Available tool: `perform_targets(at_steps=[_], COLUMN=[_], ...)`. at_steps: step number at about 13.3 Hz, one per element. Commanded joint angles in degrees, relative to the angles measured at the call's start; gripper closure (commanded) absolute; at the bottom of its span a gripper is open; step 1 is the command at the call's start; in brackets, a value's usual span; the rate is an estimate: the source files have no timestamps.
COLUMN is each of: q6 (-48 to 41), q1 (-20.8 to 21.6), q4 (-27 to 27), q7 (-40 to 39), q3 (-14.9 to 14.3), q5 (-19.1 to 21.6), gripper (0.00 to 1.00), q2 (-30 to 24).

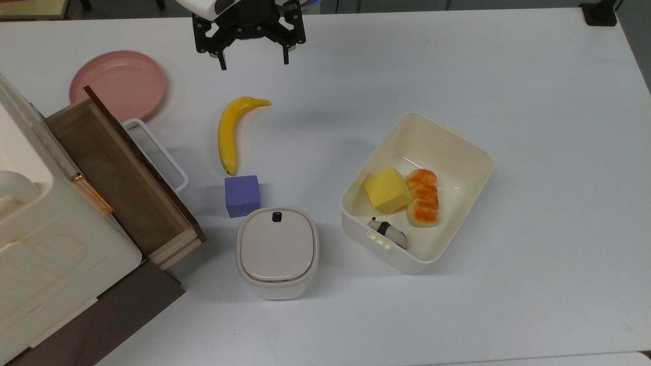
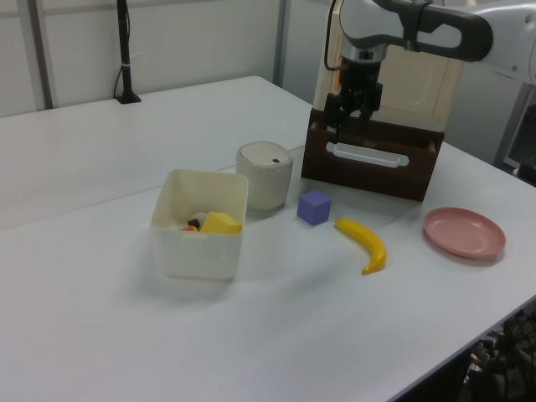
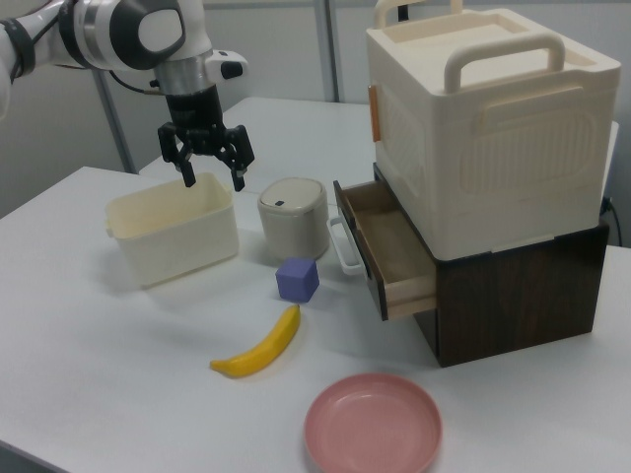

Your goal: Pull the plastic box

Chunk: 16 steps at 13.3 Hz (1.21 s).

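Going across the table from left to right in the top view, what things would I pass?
Open wooden drawer → pink plate → banana → lidded beige container → plastic box holding toy food.

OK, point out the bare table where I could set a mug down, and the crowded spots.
Free: the wide stretch on the top view's right of the plastic box, and the strip along the top view's bottom edge below the lidded container. Crowded: between the open drawer, purple cube, banana and pink plate.
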Motion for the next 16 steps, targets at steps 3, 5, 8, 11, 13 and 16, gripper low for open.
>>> perform_targets(at_steps=[3, 5, 8, 11, 13, 16], q6=[1.34, 1.34, 1.43, 1.34, 1.43, 1.16], q1=[0.41, 0.15, -0.47, -0.38, -0.47, -0.64], q4=[-1.22, -1.13, -1.13, -1.3, -1.31, -1.22], q7=[3.47, 3.56, 3.47, 3.56, 3.56, 3.56], q3=[-0.31, -0.4, -0.31, -0.22, -0.22, -0.31], q5=[-0.4, -0.31, 0.13, 0.31, 0.22, 0.31], gripper=[0.0, 0.0, 0.0, 0.0, 0.0, 0.0], q2=[-1.15, -1.15, -1.15, -1.24, -1.15, -1.5])
